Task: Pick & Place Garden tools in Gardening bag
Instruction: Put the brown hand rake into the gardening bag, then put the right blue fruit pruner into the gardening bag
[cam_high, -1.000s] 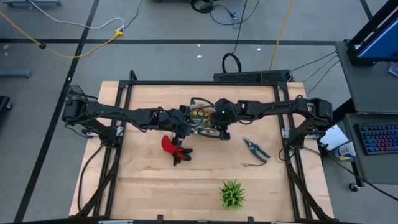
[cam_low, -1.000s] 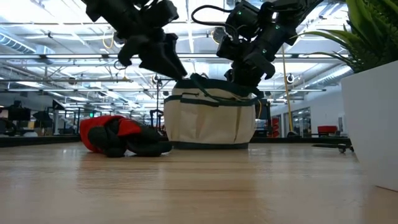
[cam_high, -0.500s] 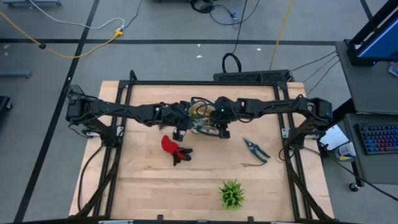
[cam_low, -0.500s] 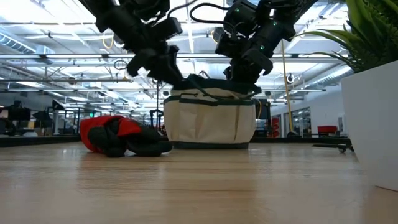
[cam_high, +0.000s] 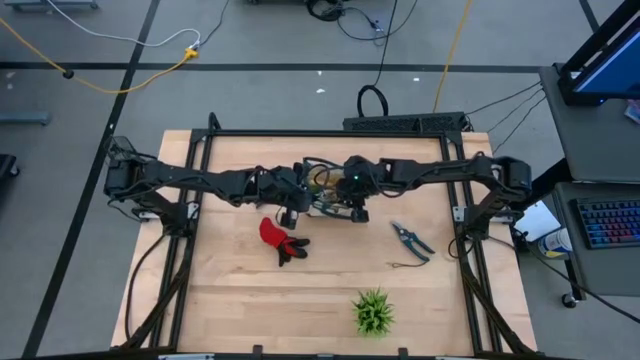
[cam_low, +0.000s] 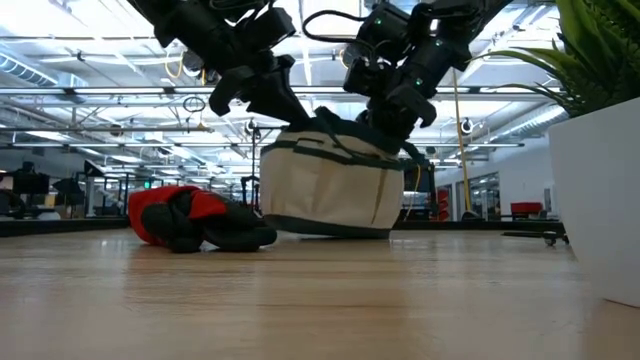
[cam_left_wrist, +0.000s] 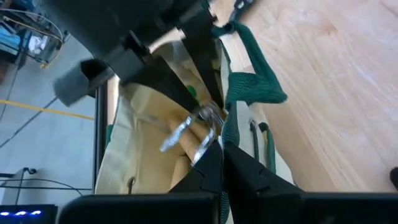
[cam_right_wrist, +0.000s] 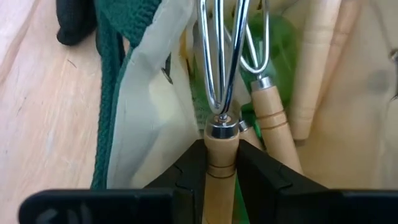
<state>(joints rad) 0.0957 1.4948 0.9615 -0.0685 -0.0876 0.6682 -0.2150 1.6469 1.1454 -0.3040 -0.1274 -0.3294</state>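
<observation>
So the left gripper was right at the near-left rim of the gardening bag, fingers pinched fully together on the bag's green trim. In the low view the bag was tipped, its left bottom edge up off the table, so that pinch had a real hold of the fabric. The red-and-black glove lay just beside that gripper, a little toward the front edge of the table, still outside the bag and nearer the left arm than the right.

Over the bag's middle, the right gripper was closed partway around the wooden handle of a little rake, its wire tines pointing straight ahead of the fingers and down into the bag's mouth. More wooden handles sat just past the tines on one side, and the cream wall with the green strap on the other. My read is that the rake's long axis already lined up with the opening, so it only needed lowering and letting go.

Further right, the pruning shears lay well apart from the bag on the right arm's side, with open wood all round them. The green plant stood near the front edge, clear of everything.
</observation>
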